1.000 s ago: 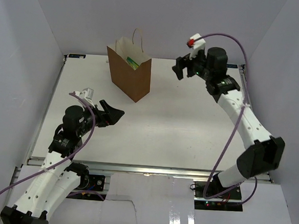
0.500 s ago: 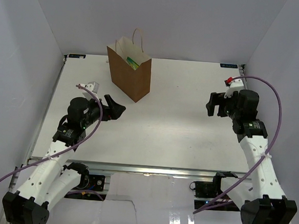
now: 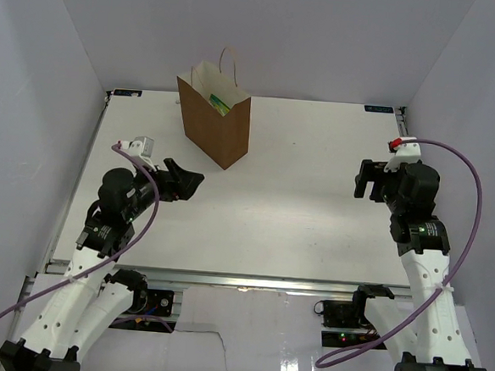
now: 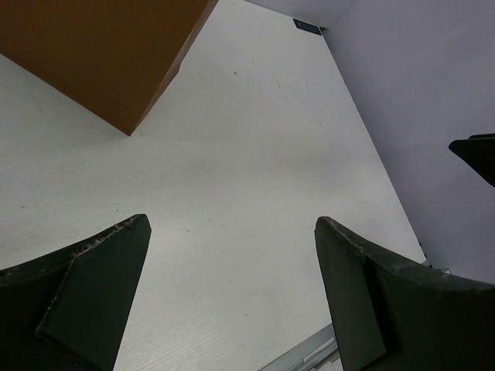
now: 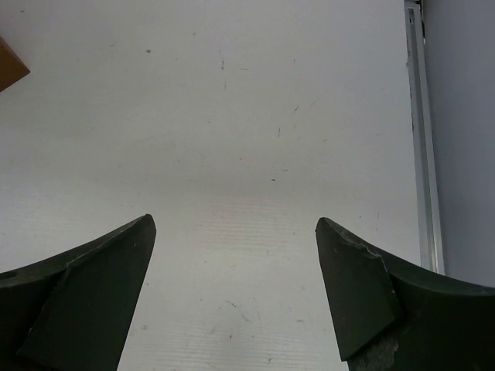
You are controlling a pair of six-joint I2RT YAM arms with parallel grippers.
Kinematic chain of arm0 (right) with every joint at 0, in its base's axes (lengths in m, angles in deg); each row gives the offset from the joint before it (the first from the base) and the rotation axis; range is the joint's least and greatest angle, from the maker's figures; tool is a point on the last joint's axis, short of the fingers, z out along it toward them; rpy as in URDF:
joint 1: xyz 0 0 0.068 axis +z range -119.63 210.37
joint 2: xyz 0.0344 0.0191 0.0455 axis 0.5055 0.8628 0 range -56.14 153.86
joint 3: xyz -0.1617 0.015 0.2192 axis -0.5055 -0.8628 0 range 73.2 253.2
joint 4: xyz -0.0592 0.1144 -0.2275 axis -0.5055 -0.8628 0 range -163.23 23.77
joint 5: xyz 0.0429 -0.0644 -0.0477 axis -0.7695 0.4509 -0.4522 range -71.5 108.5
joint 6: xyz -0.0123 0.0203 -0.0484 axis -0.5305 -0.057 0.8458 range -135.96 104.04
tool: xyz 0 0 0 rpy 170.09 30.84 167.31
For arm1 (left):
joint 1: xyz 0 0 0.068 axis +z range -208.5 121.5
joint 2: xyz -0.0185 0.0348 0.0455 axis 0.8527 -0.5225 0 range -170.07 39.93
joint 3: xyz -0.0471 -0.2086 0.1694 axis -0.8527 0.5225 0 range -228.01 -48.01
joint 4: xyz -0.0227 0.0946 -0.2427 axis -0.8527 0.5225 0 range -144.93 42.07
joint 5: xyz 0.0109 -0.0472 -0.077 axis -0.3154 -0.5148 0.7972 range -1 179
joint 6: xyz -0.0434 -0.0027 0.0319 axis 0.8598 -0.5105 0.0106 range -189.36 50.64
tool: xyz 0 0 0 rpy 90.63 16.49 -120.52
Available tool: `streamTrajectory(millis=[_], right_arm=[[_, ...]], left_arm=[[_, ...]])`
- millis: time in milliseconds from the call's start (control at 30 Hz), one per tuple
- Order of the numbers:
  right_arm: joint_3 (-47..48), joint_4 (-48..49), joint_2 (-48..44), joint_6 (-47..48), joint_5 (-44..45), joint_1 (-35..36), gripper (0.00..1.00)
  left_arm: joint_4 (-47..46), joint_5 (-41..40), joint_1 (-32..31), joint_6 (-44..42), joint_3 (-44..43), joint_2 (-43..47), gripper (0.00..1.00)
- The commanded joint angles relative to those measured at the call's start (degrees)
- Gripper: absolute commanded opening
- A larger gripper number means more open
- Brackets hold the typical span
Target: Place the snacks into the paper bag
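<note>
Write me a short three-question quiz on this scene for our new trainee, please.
1. True or false: the left hand holds a snack packet.
2. The paper bag stands: A) upright, far side of the table, left of centre; B) flat, mid-table; C) tipped over at the near edge.
3. What colour is the packet showing in the bag's mouth?
Key: 1 false; 2 A; 3 green.

Brown paper bag (image 3: 214,122) upright, far-left table; green snack packet (image 3: 221,105) inside.
</note>
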Motion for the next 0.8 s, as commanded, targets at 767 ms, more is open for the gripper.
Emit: streamTrajectory(millis=[767], right_arm=[[-2.79, 0.61, -3.00, -1.07, 5.48, -0.17, 0.90]], left_arm=[[3.58, -1.67, -0.06, 1.64, 0.32, 4.88, 0.98]])
